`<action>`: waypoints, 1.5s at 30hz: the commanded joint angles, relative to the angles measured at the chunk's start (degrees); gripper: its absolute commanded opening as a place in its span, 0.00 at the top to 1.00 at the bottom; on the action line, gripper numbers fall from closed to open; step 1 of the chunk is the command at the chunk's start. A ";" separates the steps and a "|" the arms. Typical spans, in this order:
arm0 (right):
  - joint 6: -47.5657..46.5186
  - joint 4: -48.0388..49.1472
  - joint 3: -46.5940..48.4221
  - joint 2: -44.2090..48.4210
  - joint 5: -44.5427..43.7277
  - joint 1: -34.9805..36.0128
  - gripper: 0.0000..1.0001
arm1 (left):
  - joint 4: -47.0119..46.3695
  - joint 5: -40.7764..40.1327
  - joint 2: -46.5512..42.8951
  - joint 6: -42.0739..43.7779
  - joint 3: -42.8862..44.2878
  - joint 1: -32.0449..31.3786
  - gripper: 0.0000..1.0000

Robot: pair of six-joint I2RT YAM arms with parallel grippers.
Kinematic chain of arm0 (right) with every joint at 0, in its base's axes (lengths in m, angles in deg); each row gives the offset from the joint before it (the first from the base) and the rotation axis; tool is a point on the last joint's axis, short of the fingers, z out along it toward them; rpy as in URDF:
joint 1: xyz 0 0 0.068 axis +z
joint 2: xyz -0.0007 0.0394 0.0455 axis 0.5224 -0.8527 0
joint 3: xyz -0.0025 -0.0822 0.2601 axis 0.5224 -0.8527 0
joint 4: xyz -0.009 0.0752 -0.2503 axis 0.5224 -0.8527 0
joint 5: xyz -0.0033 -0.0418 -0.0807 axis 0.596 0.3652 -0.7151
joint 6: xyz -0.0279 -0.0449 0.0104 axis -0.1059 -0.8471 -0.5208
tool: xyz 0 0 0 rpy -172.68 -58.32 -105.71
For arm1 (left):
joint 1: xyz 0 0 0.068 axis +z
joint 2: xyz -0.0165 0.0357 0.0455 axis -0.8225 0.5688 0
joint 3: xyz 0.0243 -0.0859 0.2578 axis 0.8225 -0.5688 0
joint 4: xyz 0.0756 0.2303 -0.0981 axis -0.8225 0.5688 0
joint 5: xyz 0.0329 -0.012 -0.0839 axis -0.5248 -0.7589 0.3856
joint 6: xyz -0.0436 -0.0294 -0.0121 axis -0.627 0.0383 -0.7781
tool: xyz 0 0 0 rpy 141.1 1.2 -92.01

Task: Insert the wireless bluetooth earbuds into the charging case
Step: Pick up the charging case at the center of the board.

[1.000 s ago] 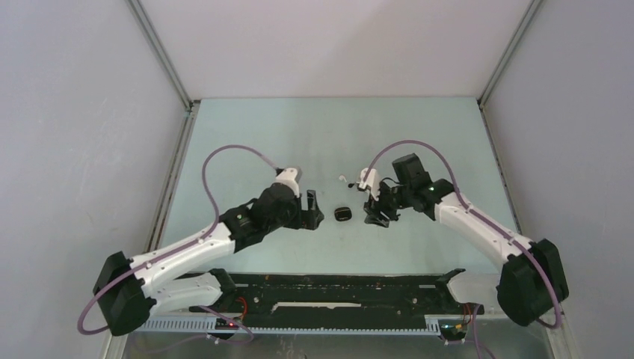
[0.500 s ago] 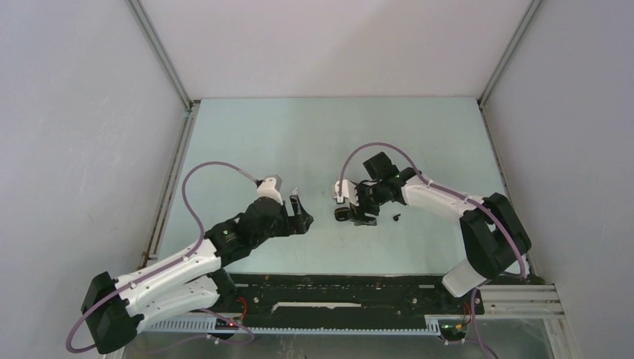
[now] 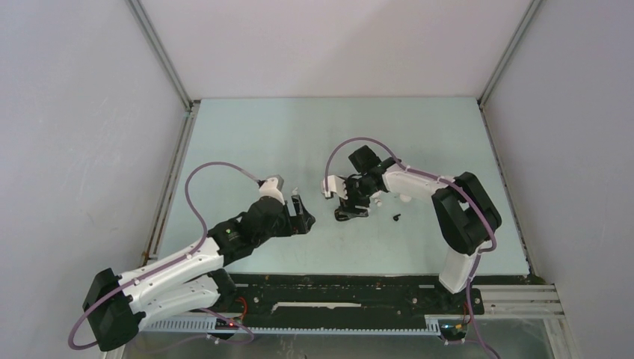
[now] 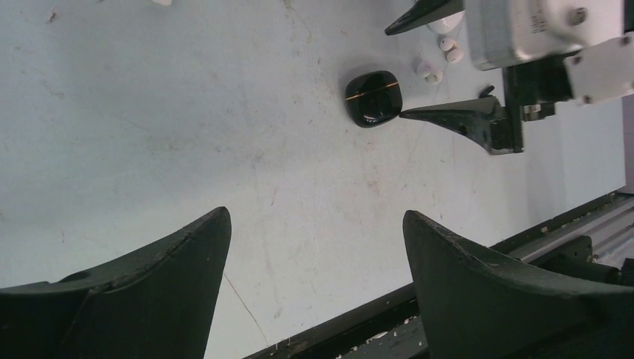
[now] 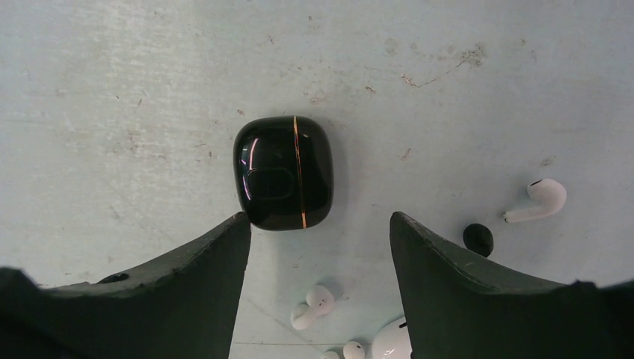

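A closed black charging case [image 5: 284, 182] with a thin gold seam lies on the table; it also shows in the left wrist view [image 4: 374, 97]. My right gripper [image 5: 320, 218] is open, its fingertips just short of the case's near edge, straddling its line. Under the right gripper lie a white stemmed earbud [image 5: 314, 307] and another small white earbud [image 5: 351, 350]. A black stubby earbud [image 5: 478, 238] and a white stemmed earbud [image 5: 534, 200] lie to the right. My left gripper [image 4: 315, 215] is open and empty, well back from the case.
The rounded end of a white case [image 5: 392, 344] shows at the bottom edge of the right wrist view. The black earbud [image 3: 395, 218] lies right of the right gripper [image 3: 348, 209]. A black rail [image 3: 344, 288] runs along the table's near edge.
My right gripper has come down and a little left, to just short of the case, and the arm has swung round. My left gripper has drawn back a little to the left.
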 commanded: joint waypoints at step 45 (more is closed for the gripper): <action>18.75 -2.41 -11.24 40.39 2.93 0.68 0.70 | -10.98 18.56 15.32 2.03 20.60 -5.90 0.20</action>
